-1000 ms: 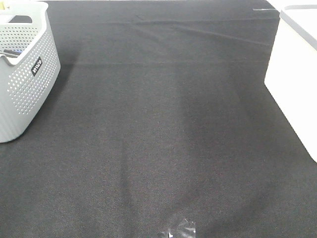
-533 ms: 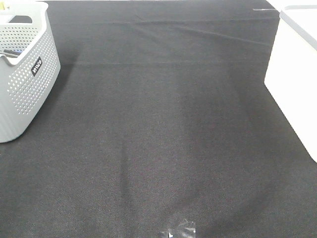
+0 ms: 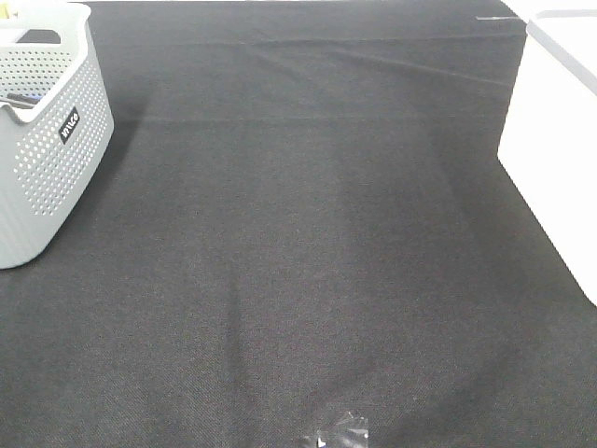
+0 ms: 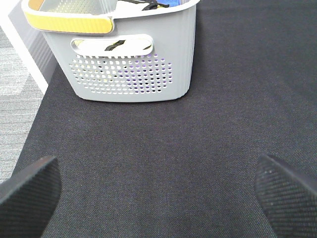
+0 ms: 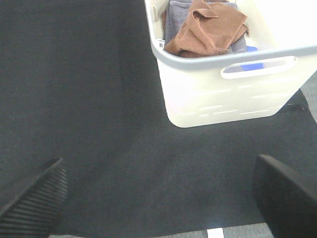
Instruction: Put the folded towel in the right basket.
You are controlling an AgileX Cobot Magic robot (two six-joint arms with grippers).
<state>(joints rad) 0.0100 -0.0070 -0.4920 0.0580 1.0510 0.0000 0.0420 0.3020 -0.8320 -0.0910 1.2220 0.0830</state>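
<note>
Nearest, both robot hands hang over a black cloth-covered surface (image 3: 308,261) with their ribbed black fingers spread wide and nothing between them. The left hand (image 4: 158,193) shows one finger at each lower corner of its wrist view, with bare cloth between. The right hand (image 5: 158,193) looks the same: fingers far apart, empty, poised above the cloth.

Farther from the left hand stands a grey perforated basket (image 4: 133,69) with a yellow strip along its rim and some dark and blue items inside, too cut off to identify. In the overhead view this grey basket sits at the far left edge of the surface.

Farther from the right hand stands the white basket (image 5: 233,89), which is the right basket, at the right edge of the surface. Inside it lies a rust-brown towel (image 5: 208,27), loosely folded, resting on top of grey cloth (image 5: 178,22), with a bit of something blue beside it. The middle of the surface holds no towel.

Judging from this, the towel is already in the right basket and the placing step looks done, with the arms drawn back. If any move remains, it calls only for keeping both hands clear of the baskets; no further grasp seems needed.
</note>
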